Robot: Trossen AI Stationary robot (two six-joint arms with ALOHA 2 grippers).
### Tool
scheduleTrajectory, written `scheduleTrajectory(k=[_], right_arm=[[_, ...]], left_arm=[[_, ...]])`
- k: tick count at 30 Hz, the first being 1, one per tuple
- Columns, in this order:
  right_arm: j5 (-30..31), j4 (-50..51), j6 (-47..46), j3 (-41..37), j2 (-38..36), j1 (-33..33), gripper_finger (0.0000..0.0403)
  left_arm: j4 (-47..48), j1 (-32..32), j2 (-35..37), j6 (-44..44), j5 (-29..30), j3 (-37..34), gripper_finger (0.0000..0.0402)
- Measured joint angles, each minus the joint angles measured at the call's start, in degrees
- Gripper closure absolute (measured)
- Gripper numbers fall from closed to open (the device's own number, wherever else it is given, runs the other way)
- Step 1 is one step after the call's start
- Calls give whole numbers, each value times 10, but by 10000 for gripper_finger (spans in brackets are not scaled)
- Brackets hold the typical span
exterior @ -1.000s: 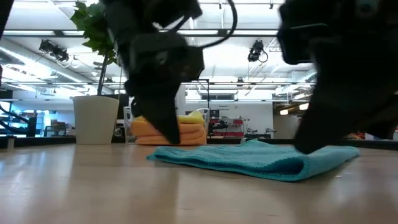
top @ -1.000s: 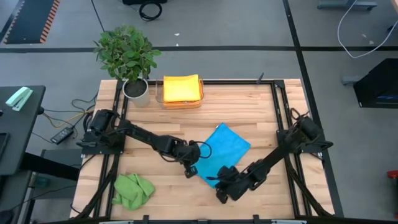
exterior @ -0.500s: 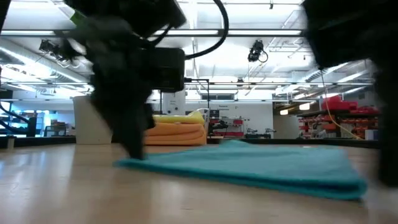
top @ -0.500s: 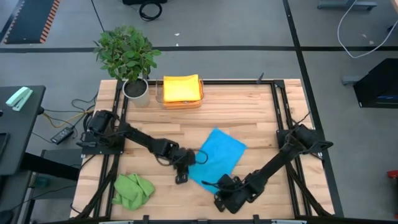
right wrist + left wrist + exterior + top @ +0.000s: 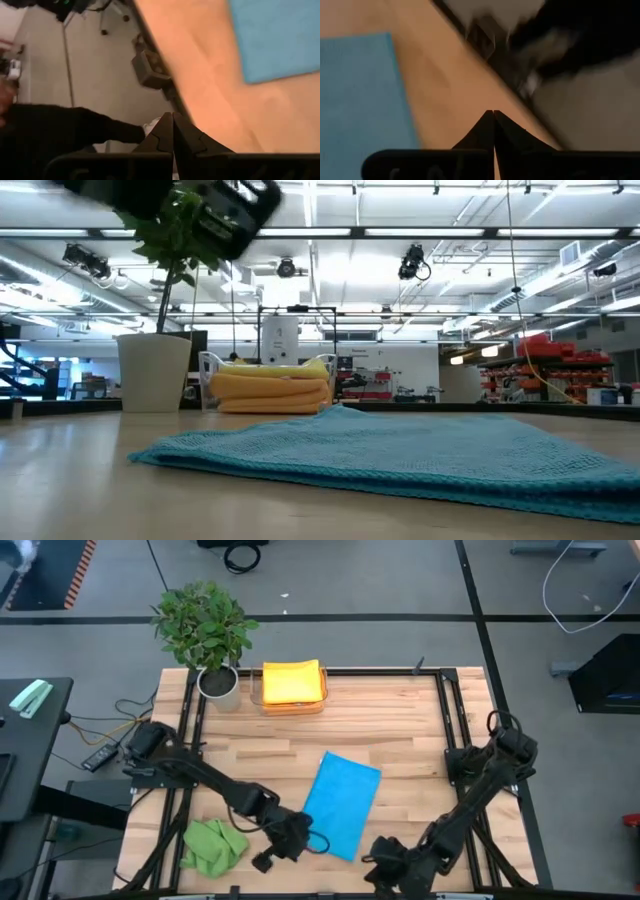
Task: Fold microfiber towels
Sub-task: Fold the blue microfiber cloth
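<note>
Partway through. Folded orange and yellow microfiber towels (image 5: 292, 683) stacked at the table's far edge, done. Blue napped microfiber towel (image 5: 341, 803) lies flat mid-table, a rectangle, seemingly half-folded. Crumpled green towel (image 5: 212, 845) at the near-left corner, untouched. Left gripper (image 5: 266, 860) and right gripper (image 5: 385, 874) both closed, empty, near the front edge.

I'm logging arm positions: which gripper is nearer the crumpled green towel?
Left. The left gripper sits just beside the green towel; the right gripper is just to the right of the blue towel.
</note>
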State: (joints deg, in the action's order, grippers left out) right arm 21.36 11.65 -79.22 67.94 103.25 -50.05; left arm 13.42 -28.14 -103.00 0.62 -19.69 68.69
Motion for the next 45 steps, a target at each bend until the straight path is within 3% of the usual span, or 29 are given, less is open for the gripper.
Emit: scheduleTrajectory(k=[5,9,12,18,22,27,33,37,45], right_arm=[[18,-11,22,3,19,-13,397],[65,-9,109,2,21,-9,394],[95,4,192,0,21,-1,381],[86,4,342,0,21,21,339],[67,18,455,0,21,40,302],[32,14,541,-12,21,69,267],[26,0,544,-34,22,88,256],[26,-55,542,-63,22,92,257],[15,-123,567,-96,22,83,258]], left_arm=[[200,-13,16,144,121,37,383],[228,-11,17,229,168,17,341],[199,-9,16,312,169,-20,301],[97,-6,16,431,171,-84,219],[18,-6,16,484,188,-106,190],[-65,12,16,537,190,-144,190],[-80,41,16,626,177,-168,213],[-84,48,13,631,124,-168,222],[-136,36,-37,637,116,-162,225]])
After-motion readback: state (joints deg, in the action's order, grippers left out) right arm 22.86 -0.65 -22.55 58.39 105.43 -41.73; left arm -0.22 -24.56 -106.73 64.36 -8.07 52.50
